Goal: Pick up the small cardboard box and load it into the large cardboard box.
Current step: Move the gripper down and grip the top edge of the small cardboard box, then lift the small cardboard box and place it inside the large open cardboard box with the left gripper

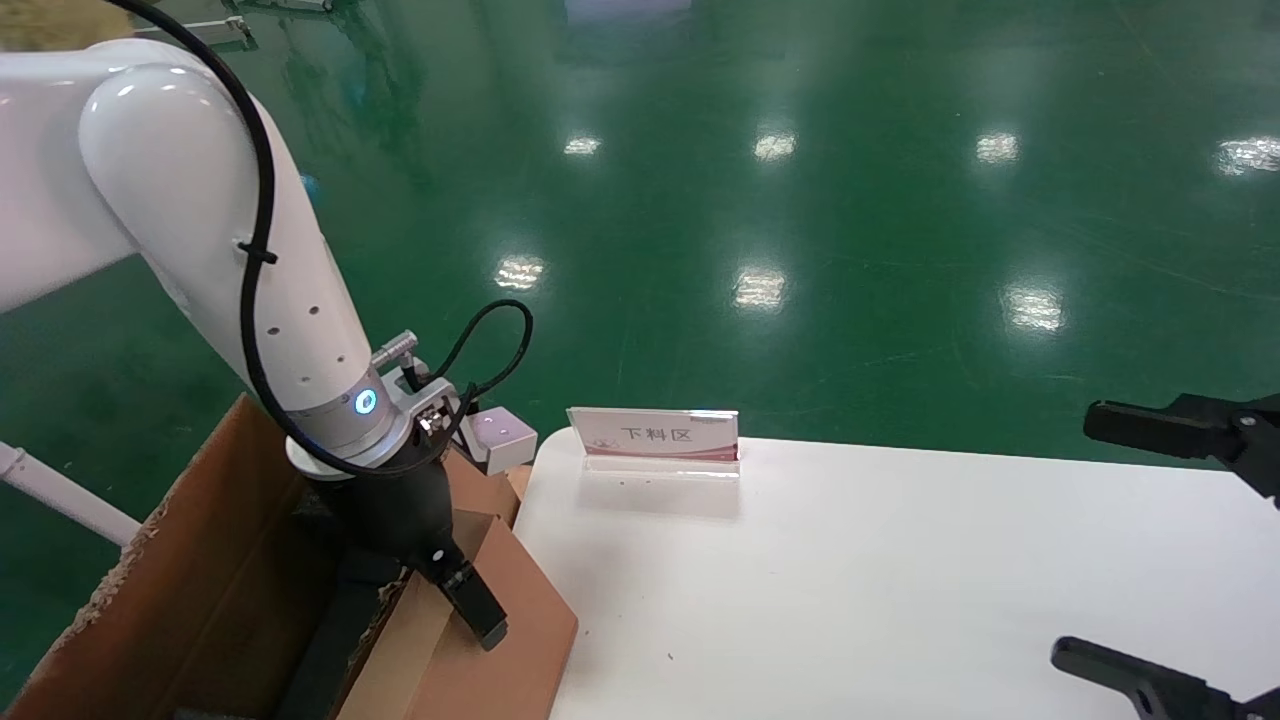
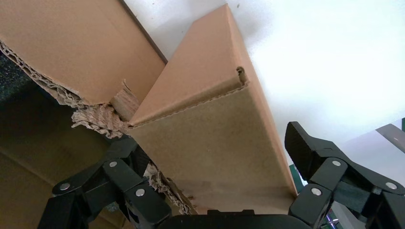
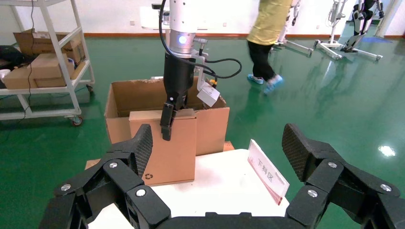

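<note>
The small cardboard box [image 1: 530,620] [image 2: 200,81] [image 3: 176,152] stands upright on the table's left edge, against the outer wall of the large cardboard box [image 1: 200,560] [image 2: 81,43] [image 3: 212,124]. My left gripper [image 1: 455,600] [image 2: 210,152] [image 3: 167,126] reaches down over the small box's top, open at full spread. One of its fingers [image 1: 480,610] lies along the box's front face with a small gap. The other is behind the box, beyond the large box's torn edge. Black foam [image 1: 340,610] sits inside the large box. My right gripper [image 1: 1080,535] [image 3: 215,143] hangs open over the table's right side.
A white table [image 1: 900,580] carries an acrylic sign [image 1: 655,435] [image 3: 267,171] near its far edge. Green floor lies all round. Farther off are a wheeled shelf with cartons [image 3: 43,67] and a walking person [image 3: 267,38].
</note>
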